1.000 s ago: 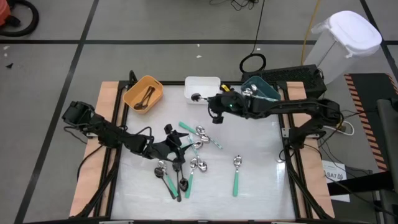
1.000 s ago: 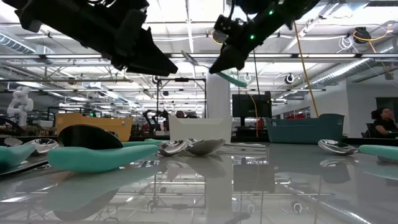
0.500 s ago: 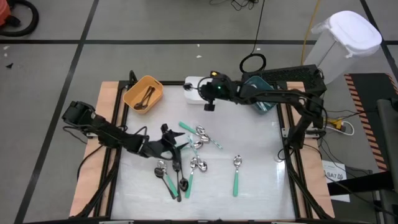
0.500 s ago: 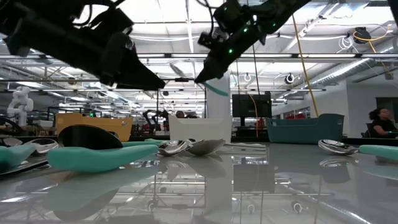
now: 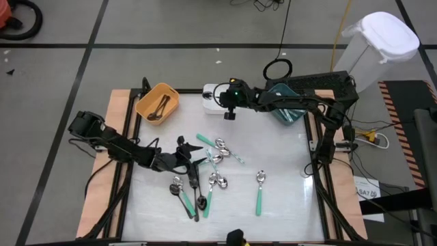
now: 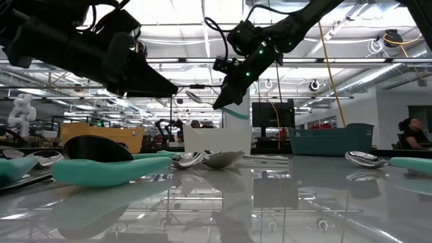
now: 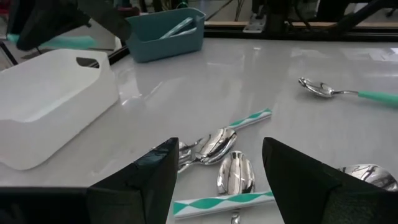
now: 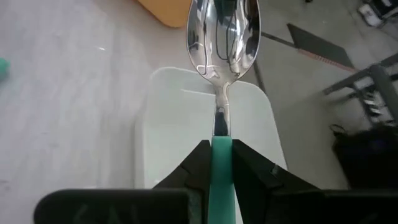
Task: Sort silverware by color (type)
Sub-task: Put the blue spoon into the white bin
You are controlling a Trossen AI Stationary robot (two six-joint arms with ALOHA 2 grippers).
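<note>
My right gripper (image 5: 220, 102) hovers over the white bin (image 5: 209, 109) at the table's far edge, shut on a spoon (image 8: 223, 31) with a mint-green handle and a shiny bowl. Near the table's middle, my left gripper (image 5: 196, 159) stands open just above a pile of spoons (image 5: 217, 164). In the left wrist view its fingers (image 7: 143, 180) flank a spoon bowl (image 7: 234, 172) and a green-and-white striped handle (image 7: 224, 202) without touching them. These spoons lie flat on the tabletop. My right gripper pinches the spoon's green handle (image 8: 221, 163) between its two fingers. The fingers lie along the handle, slanting down from the table's right. The bowl sticks out past the fingertips, and the spoon is lifted clear above the white bin.
An orange bin (image 5: 158, 102) holding dark-handled spoons stands at the far left. A teal bin (image 5: 287, 109) stands at the far right, partly under my right arm. Black-handled spoons (image 5: 186, 198) and a lone green-handled spoon (image 5: 259, 191) lie toward the near edge.
My right gripper has carried the green-handled spoon toward the table's far edge and leftward, from above the tabletop to above the white bin, sinking a little. My left gripper has sunk slightly toward the spoon pile and stays open.
</note>
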